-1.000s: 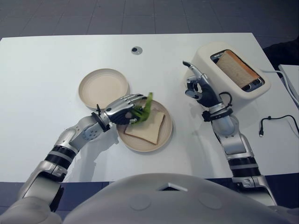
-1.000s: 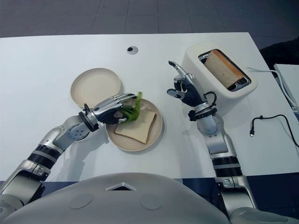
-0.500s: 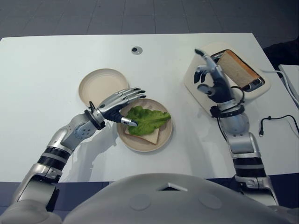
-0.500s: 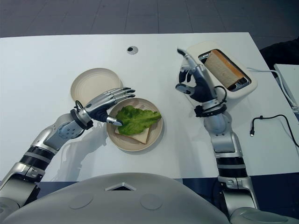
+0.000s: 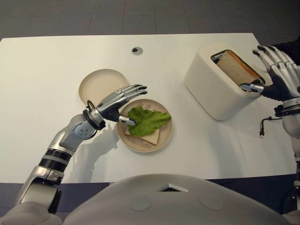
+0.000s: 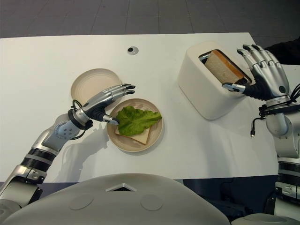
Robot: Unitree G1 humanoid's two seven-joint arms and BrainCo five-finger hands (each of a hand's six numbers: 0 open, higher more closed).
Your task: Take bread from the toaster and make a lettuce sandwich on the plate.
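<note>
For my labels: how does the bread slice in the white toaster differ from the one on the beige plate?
The toaster slice stands on edge in its slot; the plate slice lies flat. The toaster slice is uncovered; the plate slice carries a green lettuce leaf. Both are squarish.

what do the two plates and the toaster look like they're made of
Empty plate and sandwich plate: likely matte ceramic or plastic; beige, no glare, softly ridged rims. Toaster: probably smooth cream plastic; rounded seamless shell, dull sheen.
</note>
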